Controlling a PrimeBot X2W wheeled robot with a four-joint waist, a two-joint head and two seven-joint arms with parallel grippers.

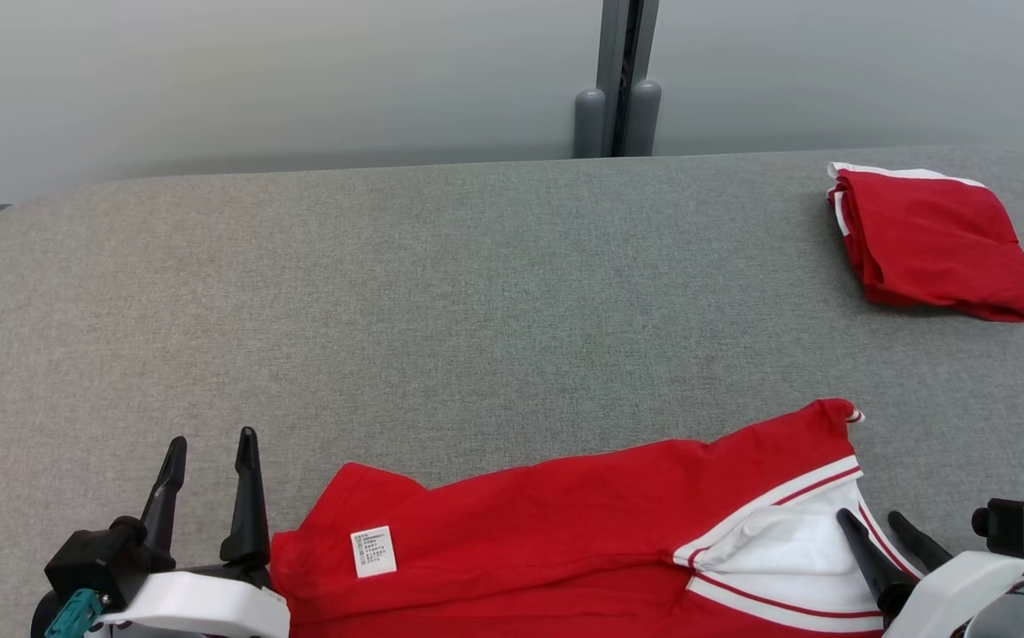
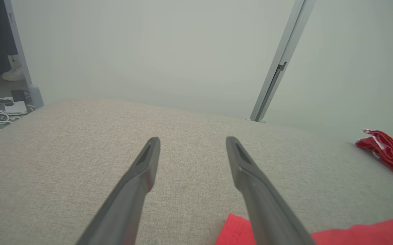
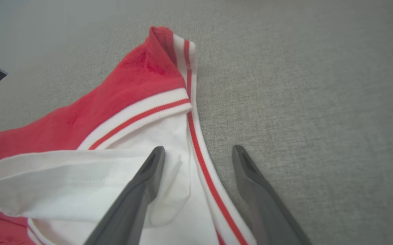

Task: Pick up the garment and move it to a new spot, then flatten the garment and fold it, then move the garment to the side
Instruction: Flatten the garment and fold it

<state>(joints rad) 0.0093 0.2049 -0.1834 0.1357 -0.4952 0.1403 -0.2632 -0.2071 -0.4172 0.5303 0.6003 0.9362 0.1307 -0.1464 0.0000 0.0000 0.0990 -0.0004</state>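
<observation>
Along near edge of grey padded table [image 1: 441,292], we see red polo shirt [image 1: 565,532] lying spread out. White care label [image 1: 373,551] shows near its left end, white striped collar [image 1: 778,540] at its right end. Left gripper [image 1: 213,436] just beside shirt's left end, opened wide, holding nothing. Right gripper [image 1: 868,514] over collar, jaws wide too, striped edge running between fingers [image 3: 138,190]; whether they touch cloth, we cannot tell. Folded red garment [image 1: 933,244] at far right corner, well apart.

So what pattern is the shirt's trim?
Trim: white with a thin red stripe; clearest in the right wrist view.
</observation>
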